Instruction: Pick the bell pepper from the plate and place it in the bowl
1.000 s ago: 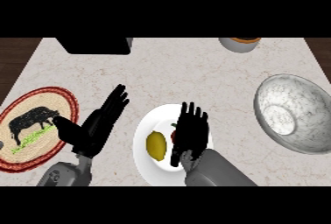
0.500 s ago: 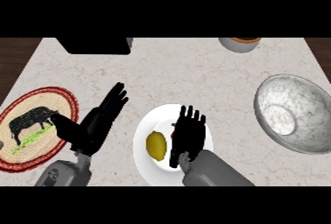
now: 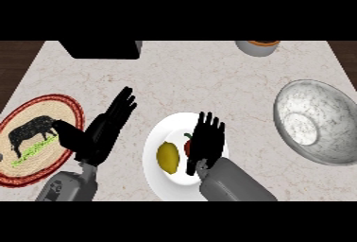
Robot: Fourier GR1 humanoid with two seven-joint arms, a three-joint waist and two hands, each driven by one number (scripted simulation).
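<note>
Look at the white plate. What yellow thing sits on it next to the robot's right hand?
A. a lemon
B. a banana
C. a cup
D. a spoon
A, since a yellow oval lemon lies on the white plate, just left of the right hand, which hovers with straight fingers over a red bell pepper.

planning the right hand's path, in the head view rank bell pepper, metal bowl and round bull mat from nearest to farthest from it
1. bell pepper: on the plate, partly under the right hand.
2. metal bowl: to the hand's right.
3. round bull mat: far left, beyond the left hand.
</note>
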